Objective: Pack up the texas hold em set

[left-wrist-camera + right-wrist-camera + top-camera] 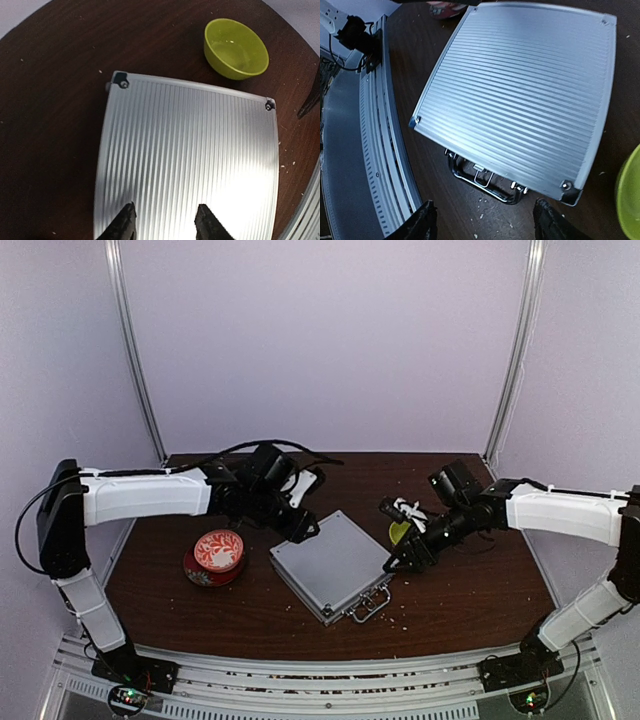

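Note:
The silver ribbed case of the texas hold em set lies flat in the middle of the table with its lid down, so its inside is hidden. Its black-and-chrome handle points toward the near edge. My left gripper hovers over the case's far-left corner. In the left wrist view this gripper stands open above the lid, with nothing between its fingers. My right gripper sits off the case's right corner. In the right wrist view it is wide open over bare table just in front of the handle.
A round red tin with a white floral lid stands left of the case. A lime-green bowl sits behind the case's right corner, under my right arm. Small crumbs dot the dark wood. The metal rail runs along the near edge.

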Available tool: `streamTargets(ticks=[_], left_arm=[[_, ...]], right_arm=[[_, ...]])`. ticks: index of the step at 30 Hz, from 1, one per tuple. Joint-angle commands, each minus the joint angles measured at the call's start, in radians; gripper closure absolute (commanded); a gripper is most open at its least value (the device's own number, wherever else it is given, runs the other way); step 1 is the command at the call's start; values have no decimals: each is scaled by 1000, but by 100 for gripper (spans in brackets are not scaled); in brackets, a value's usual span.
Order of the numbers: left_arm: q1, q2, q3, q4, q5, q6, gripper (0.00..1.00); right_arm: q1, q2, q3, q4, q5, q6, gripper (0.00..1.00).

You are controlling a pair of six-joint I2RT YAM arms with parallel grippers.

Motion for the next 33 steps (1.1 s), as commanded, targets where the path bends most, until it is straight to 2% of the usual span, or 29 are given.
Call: streamTargets(ticks=[1, 3, 6, 10, 24, 29, 33], left_arm=[[-49, 104, 8, 69, 60, -22, 68], [-61, 128, -6, 75, 68, -31, 73], [-64, 151, -43, 87, 76, -57, 75], [-65, 164, -72, 103, 76, -64, 75], [-65, 176, -102, 133, 80, -73, 74], [-65, 168, -111, 133, 80, -74, 74], [-65, 160, -119, 138, 75, -74, 74]], right_arm=[[55, 31, -47, -32, -92, -73, 35], [83, 57, -54, -28, -82, -78, 37], [111, 97, -50, -18, -68, -72, 38], [136, 147, -33, -8, -29, -54, 36], [206, 228, -22, 83, 85, 36, 20], [244, 278, 0, 87, 158, 64, 19], [250, 325, 16, 81, 117, 70, 19]])
